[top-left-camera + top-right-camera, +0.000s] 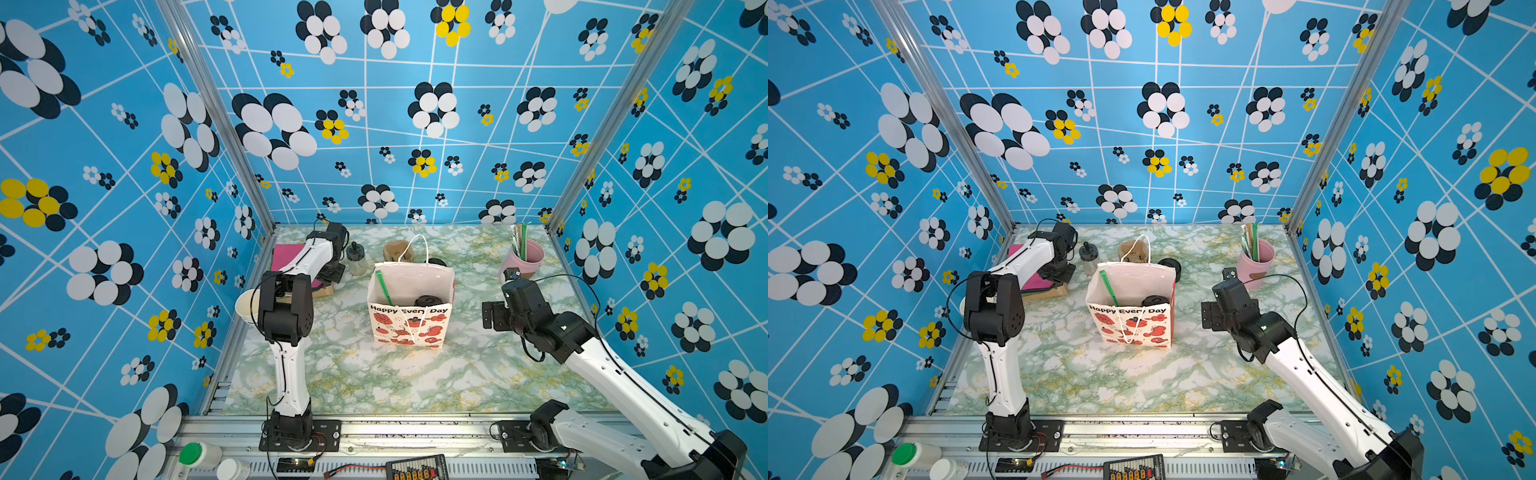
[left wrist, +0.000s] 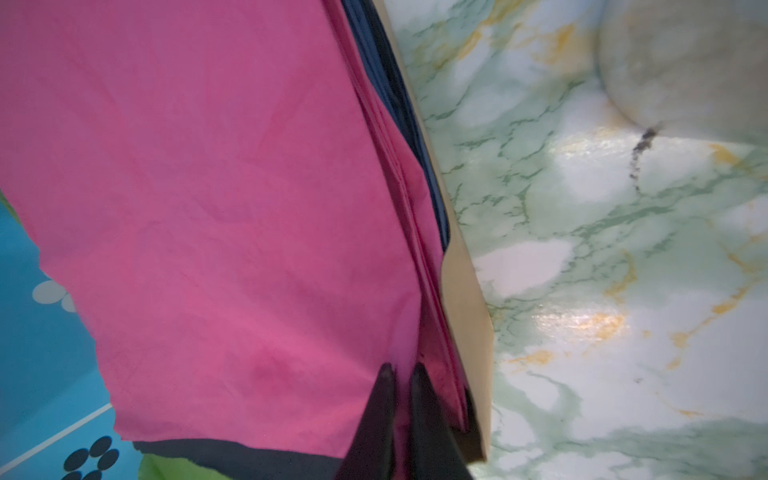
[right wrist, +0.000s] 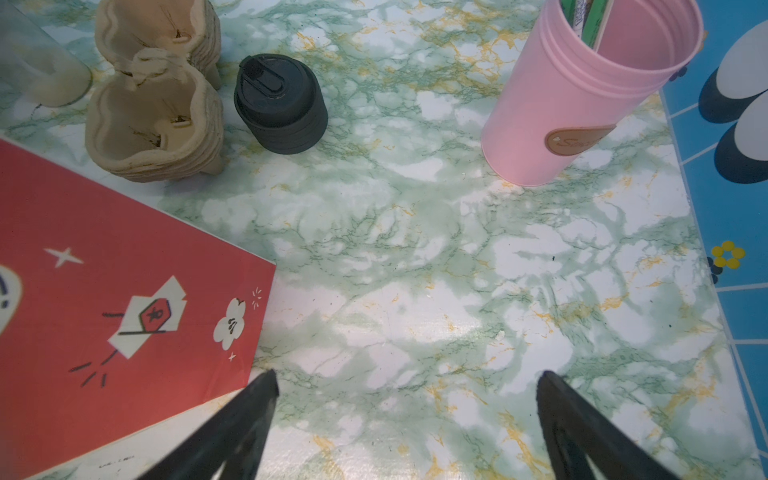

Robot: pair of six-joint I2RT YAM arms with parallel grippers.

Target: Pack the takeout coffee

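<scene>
Takeout coffee (image 1: 427,300) in paper bag (image 1: 409,328), long axis vertical, lid up, green straw (image 1: 383,286) at its 9 o'clock, left end effector (image 2: 402,374) pinching pink napkin (image 2: 208,187), right end effector (image 3: 407,382) spread wide

On the table (image 1: 374,374) a bag (image 1: 409,328) stands in the middle, the takeout coffee (image 1: 428,300) and a straw (image 1: 384,289) inside it. Behind it sit a stack of cup carriers (image 1: 397,249) and, right of it, a stack of lids (image 1: 1172,266). A tumbler (image 1: 525,257) stands in the far right corner, a stack of napkins (image 1: 286,253) in the far left corner, a jar (image 1: 356,257) right of it, a stack of cups (image 1: 246,305) at the left edge
</scene>
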